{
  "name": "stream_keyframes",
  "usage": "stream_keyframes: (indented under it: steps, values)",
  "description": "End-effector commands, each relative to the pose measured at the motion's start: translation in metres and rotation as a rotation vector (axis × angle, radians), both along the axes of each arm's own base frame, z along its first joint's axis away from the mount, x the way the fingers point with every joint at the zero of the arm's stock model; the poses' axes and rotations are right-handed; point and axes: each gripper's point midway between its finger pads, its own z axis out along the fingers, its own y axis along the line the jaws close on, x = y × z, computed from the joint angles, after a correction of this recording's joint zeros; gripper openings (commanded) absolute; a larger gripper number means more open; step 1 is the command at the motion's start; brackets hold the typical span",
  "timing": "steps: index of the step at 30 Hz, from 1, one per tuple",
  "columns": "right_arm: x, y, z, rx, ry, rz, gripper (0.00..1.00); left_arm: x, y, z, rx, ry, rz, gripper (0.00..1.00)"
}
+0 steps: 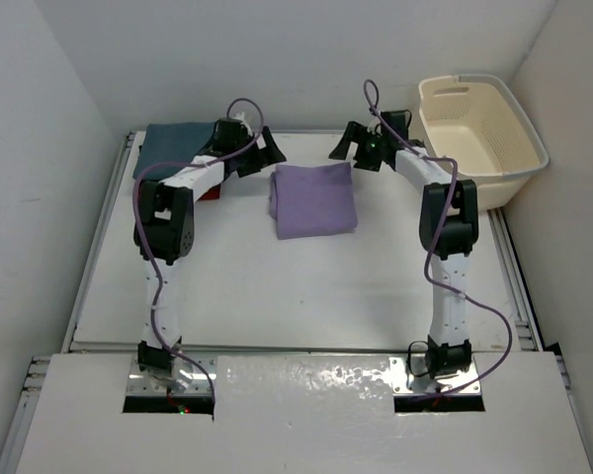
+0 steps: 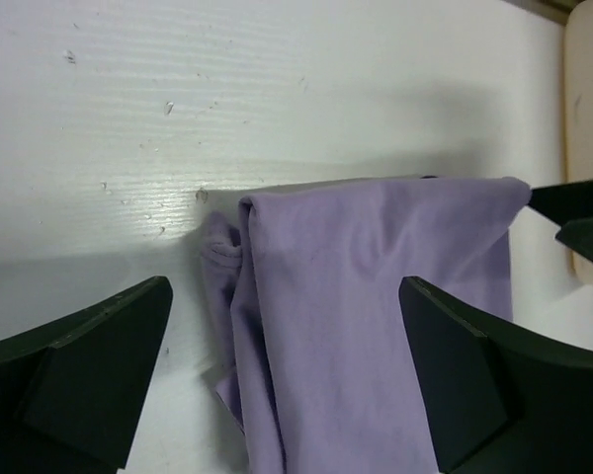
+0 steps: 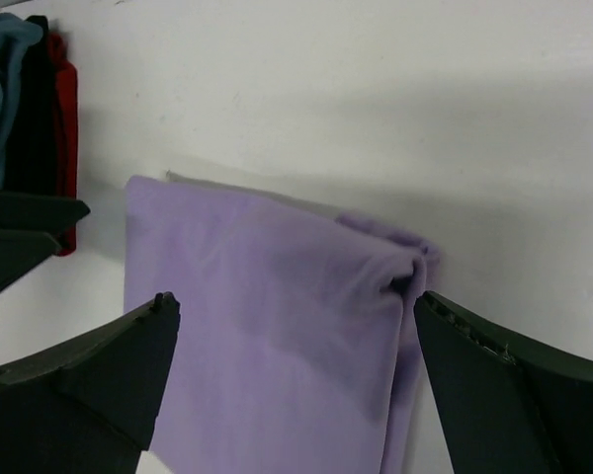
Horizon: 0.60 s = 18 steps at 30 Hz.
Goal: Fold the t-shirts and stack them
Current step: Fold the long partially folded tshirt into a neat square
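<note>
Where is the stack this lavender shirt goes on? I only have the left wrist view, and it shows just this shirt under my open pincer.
Observer: The pile sits at the far left corner of the table, with the teal-blue shirt on top.
Operator: What lies under the teal one?
Observer: The right wrist view shows the edges of the black shirt and the red shirt beside it in that pile.
Operator: Is anything in the basket?
Observer: From above, the basket at the far right looks empty.
</note>
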Motion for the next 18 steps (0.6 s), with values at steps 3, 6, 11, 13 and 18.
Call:
stream_keyframes:
  steps: [3, 6, 11, 13, 18]
  values:
    - [-0.015, -0.014, 0.072, -0.073, -0.13, -0.011, 0.99, -0.007, -0.024, 0.096, -0.026, -0.199, -0.052, 1.0]
    - [-0.024, -0.01, 0.071, -0.115, -0.142, 0.006, 0.99, -0.014, -0.043, 0.094, -0.039, -0.202, -0.094, 1.0]
    - [-0.022, 0.014, 0.067, -0.006, -0.14, 0.059, 0.99, -0.007, -0.062, 0.079, -0.101, -0.181, -0.126, 1.0]
    - [-0.016, 0.021, 0.054, 0.033, -0.128, 0.07, 0.99, -0.002, -0.069, 0.066, -0.126, -0.165, -0.146, 1.0]
    - [0.004, 0.035, 0.029, 0.125, -0.114, 0.074, 0.99, 0.008, -0.068, 0.015, -0.119, -0.078, -0.127, 1.0]
